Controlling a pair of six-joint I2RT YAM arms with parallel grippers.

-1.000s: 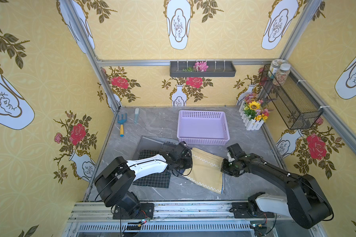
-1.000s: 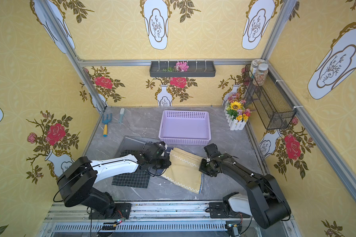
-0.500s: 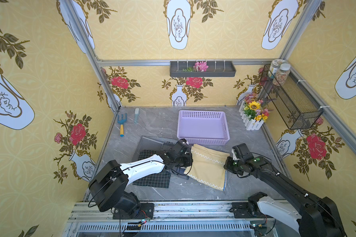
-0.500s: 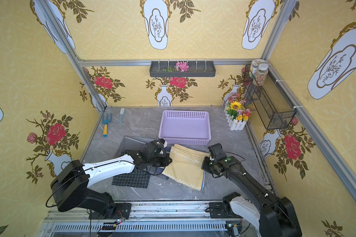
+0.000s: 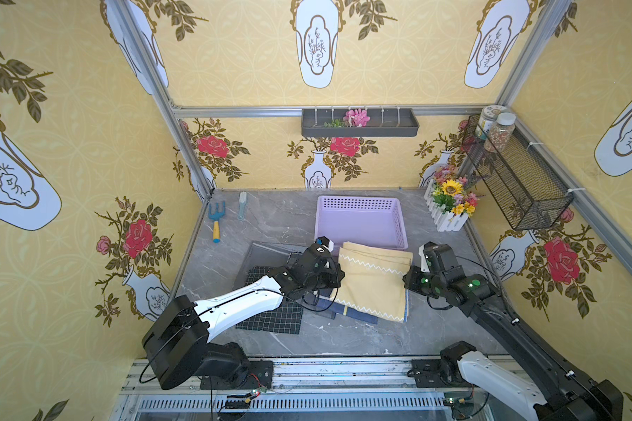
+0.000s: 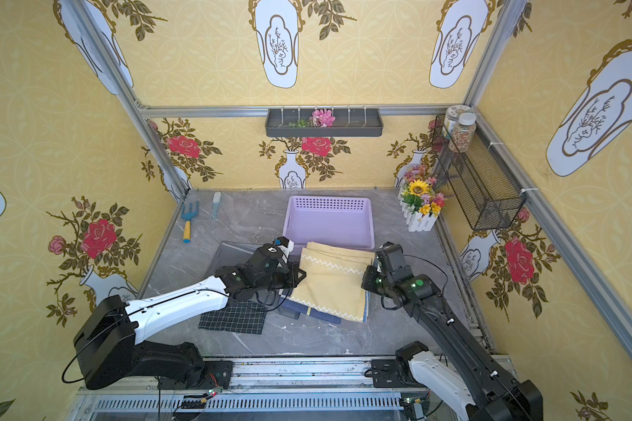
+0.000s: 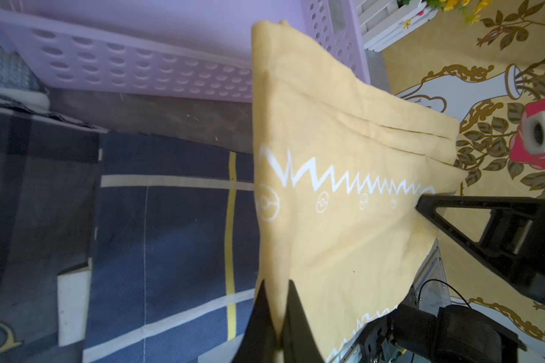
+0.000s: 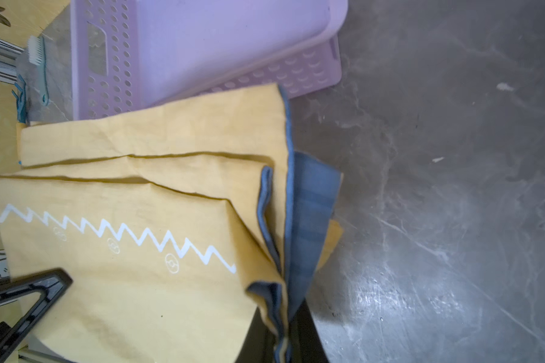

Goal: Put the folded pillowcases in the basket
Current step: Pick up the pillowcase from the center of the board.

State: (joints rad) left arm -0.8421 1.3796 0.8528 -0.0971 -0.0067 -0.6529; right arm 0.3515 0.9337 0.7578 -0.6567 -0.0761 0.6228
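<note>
The folded pillowcase is yellow with a white zigzag line and a blue inner side. It is stretched between my two grippers, above the table. Its far edge reaches the near rim of the lilac basket, which holds nothing. My left gripper is shut on the pillowcase's left edge. My right gripper is shut on its right edge, pinching yellow and blue layers. The left wrist view shows the basket's perforated wall just beyond the cloth.
A navy plaid cloth, a black checked cloth and a grey cloth lie under the arms. A blue hand rake and brush lie back left. A flower box stands back right, under a black wire basket.
Both grippers have carried the pillowcase away from the front edge toward the basket. It is now spread flatter, and the navy plaid cloth beneath it shows.
</note>
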